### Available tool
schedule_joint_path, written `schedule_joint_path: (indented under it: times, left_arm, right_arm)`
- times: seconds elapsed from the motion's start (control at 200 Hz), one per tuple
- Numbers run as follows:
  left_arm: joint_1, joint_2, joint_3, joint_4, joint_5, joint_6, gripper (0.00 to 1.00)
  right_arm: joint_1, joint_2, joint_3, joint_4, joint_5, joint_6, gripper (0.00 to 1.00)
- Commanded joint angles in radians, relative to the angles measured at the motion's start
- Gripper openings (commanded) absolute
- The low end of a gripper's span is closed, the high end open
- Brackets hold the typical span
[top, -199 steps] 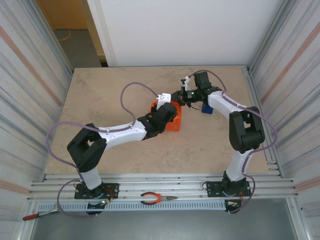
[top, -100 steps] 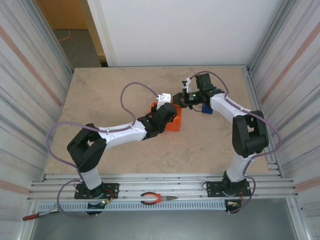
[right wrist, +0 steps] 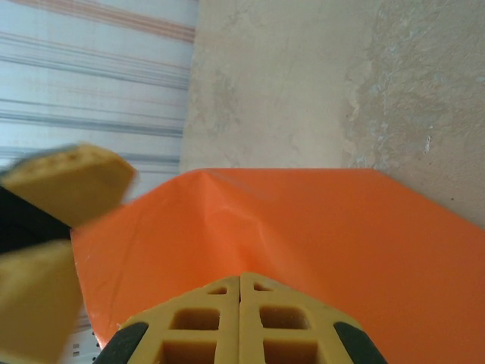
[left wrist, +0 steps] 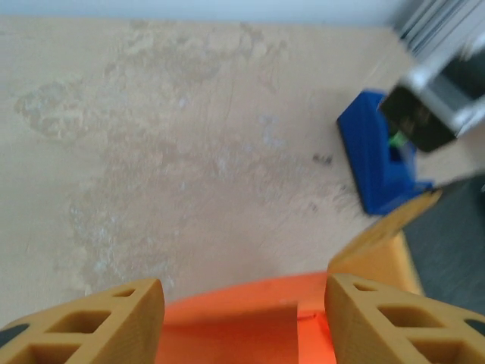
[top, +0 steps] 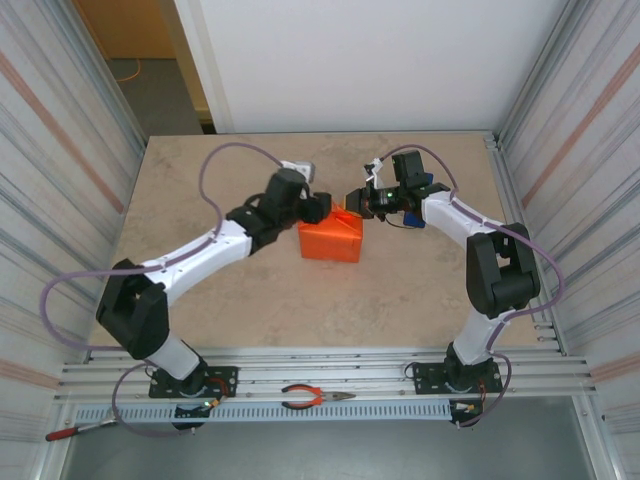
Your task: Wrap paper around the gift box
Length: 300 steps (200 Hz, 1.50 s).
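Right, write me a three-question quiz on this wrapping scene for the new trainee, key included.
1. True or false: the jaws on the right arm are shut.
2. Which thing sits on the beige stone-look tabletop close to the right arm? A. a blue plastic tape dispenser B. a green glass bottle C. a white ceramic mug
3. Fill in: the jaws on the ____ arm stand open beside the small gift box covered in bright orange paper.
Key: 1 true; 2 A; 3 left arm.
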Motion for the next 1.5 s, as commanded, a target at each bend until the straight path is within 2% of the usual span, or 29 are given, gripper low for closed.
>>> schedule_joint_path:
  times: [0.0, 0.19, 0.366, 0.511, 0.646, 0.887, 1.097, 1.288, 1.498]
  left_arm:
    - [0.071, -0.027, 0.066, -0.024, 0.172, -0.027, 0.59]
    - [0.167, 0.106, 0.148, -0.068, 0.296, -0.024, 0.57]
    - [0.198, 0.225, 0.235, -0.135, 0.305, 0.022, 0.49]
    - [0.201, 0.222, 0.176, -0.066, 0.290, 0.015, 0.49]
    - [0.209, 0.269, 0.232, -0.093, 0.341, 0.046, 0.47]
    - [0.211, 0.359, 0.360, -0.205, 0.498, 0.143, 0.30]
    - [0.209, 0.373, 0.428, -0.342, 0.640, 0.257, 0.21]
    - [0.187, 0.342, 0.432, -0.411, 0.678, 0.347, 0.20]
    - [0.158, 0.376, 0.498, -0.568, 0.705, 0.449, 0.15]
  right_arm:
    - [0.005, 0.019, -0.060, -0.136, 0.022, -0.019, 0.00]
    - [0.003, 0.021, -0.060, -0.134, 0.021, -0.020, 0.00]
    - [0.003, 0.024, -0.060, -0.134, 0.023, -0.019, 0.00]
    - [0.003, 0.022, -0.065, -0.133, 0.024, -0.021, 0.00]
    - [0.003, 0.027, -0.065, -0.131, 0.023, -0.021, 0.00]
    - [0.003, 0.026, -0.061, -0.132, 0.026, -0.019, 0.00]
    - [-0.001, 0.027, -0.062, -0.129, 0.027, -0.019, 0.00]
    - [-0.004, 0.031, -0.061, -0.128, 0.026, -0.017, 0.00]
    - [-0.003, 0.032, -0.060, -0.128, 0.028, -0.016, 0.00]
